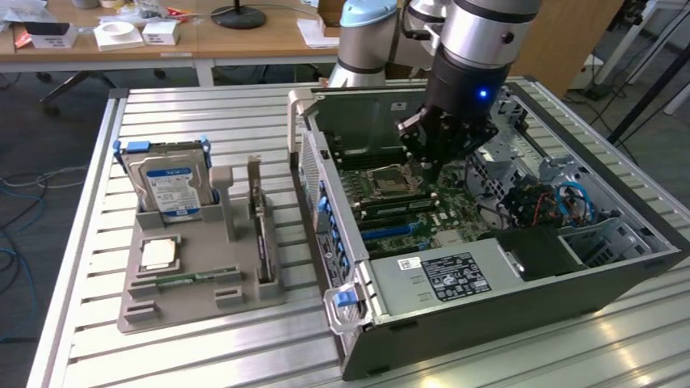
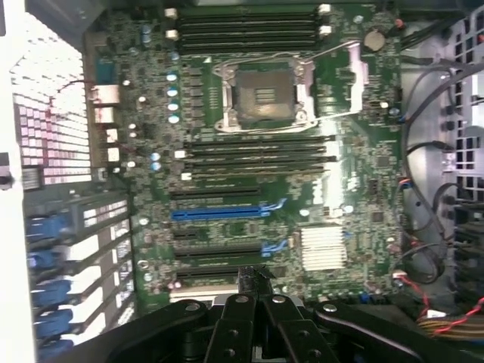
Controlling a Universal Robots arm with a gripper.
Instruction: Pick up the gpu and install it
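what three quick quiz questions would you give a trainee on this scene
1. True or false: the hard drive stands upright in the grey holder.
2. Inside the case, the gripper hangs over: A the motherboard; B the holder; C the hard drive.
3. In the wrist view, what colour is the longest coloured slot on the motherboard?

Key: 1 true. 2 A. 3 blue.
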